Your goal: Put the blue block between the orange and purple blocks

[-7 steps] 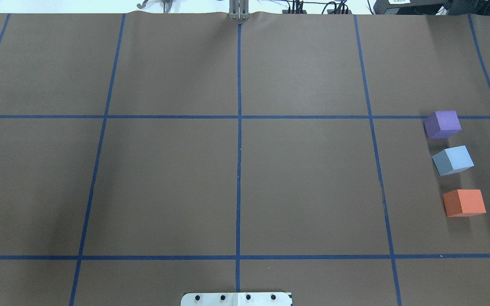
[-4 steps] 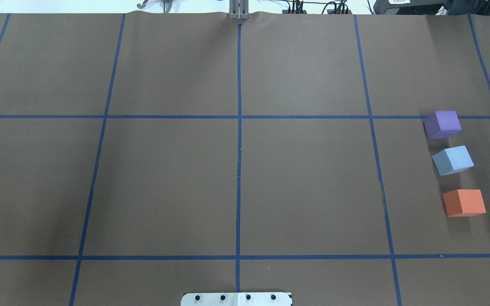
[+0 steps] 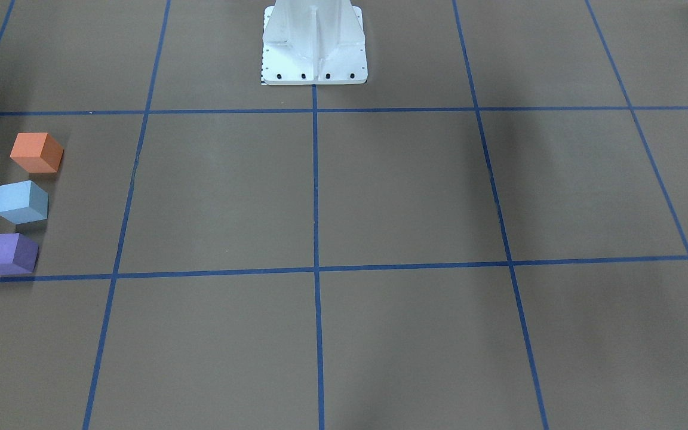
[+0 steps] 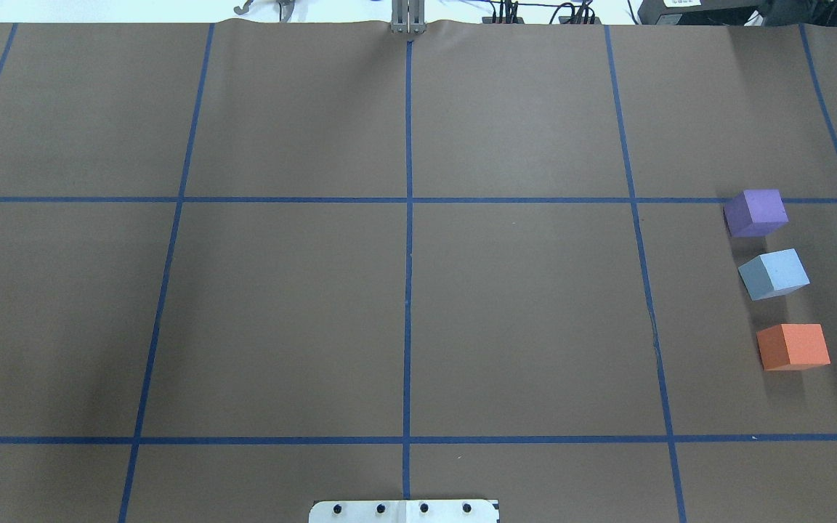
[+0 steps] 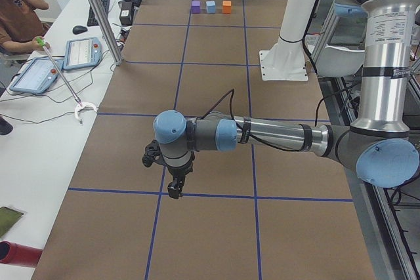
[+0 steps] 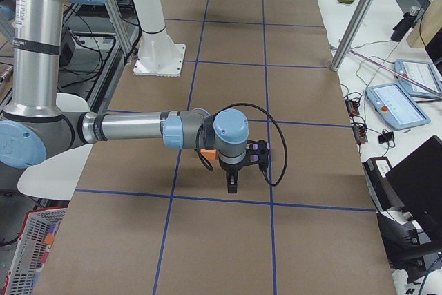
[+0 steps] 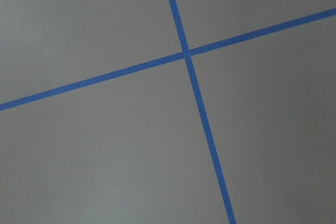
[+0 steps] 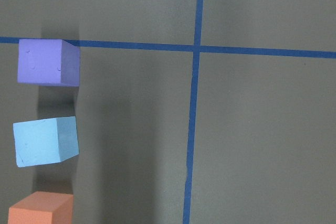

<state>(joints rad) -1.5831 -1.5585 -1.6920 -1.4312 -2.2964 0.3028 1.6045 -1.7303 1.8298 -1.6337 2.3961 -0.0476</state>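
Observation:
The blue block (image 4: 773, 273) sits on the brown table between the purple block (image 4: 755, 212) and the orange block (image 4: 793, 346), in one row at the right, with gaps between them. The front-facing view shows orange (image 3: 36, 152), blue (image 3: 21, 202) and purple (image 3: 8, 253) at its left. The right wrist view looks down on purple (image 8: 48, 62), blue (image 8: 45, 141) and orange (image 8: 41, 209). My right gripper (image 6: 231, 186) hangs above the table beside the blocks. My left gripper (image 5: 174, 191) hangs far from them over a tape crossing. I cannot tell whether either is open or shut.
Blue tape lines (image 4: 408, 254) divide the table into squares. The white robot base (image 3: 314, 42) stands at the near middle edge. A side table with tablets (image 5: 82, 52) and a person holding a grabber stick (image 5: 62, 80) lies beyond the far edge.

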